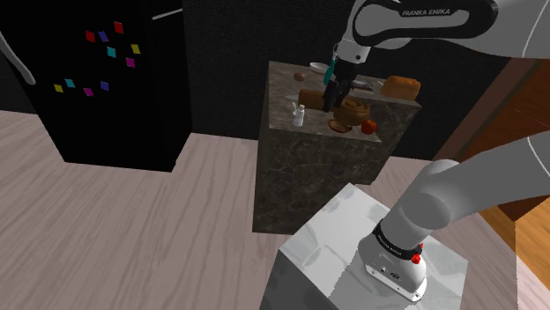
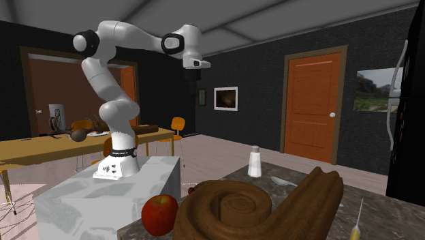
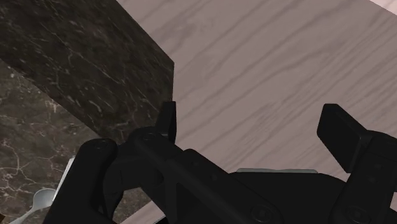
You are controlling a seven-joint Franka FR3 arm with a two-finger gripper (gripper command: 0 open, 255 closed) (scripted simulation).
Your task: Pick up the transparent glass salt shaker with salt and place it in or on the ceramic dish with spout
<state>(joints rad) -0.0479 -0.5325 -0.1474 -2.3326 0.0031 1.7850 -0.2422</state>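
Observation:
The salt shaker (image 1: 301, 114) is a small clear bottle with a pale cap, standing upright near the front left corner of the dark marble counter (image 1: 282, 79) in the shoulder view. The second exterior view shows the salt shaker (image 2: 255, 161) filled with white. A pale dish (image 1: 317, 66) sits at the counter's far edge; its spout cannot be made out. My gripper (image 1: 331, 99) hangs high by the counter's near edge, to the right of the shaker and apart from it. In the wrist view my gripper (image 3: 254, 124) is open, with nothing between its fingers (image 3: 167, 119), over the counter's edge and the floor.
A brown spiral piece (image 1: 353, 110), a red apple (image 1: 369, 127) and a loaf (image 1: 401, 86) crowd the counter's right side. A spoon (image 3: 39, 200) lies on the marble. A black fridge (image 1: 106, 79) stands to the left. My stand (image 1: 353, 255) is below the counter.

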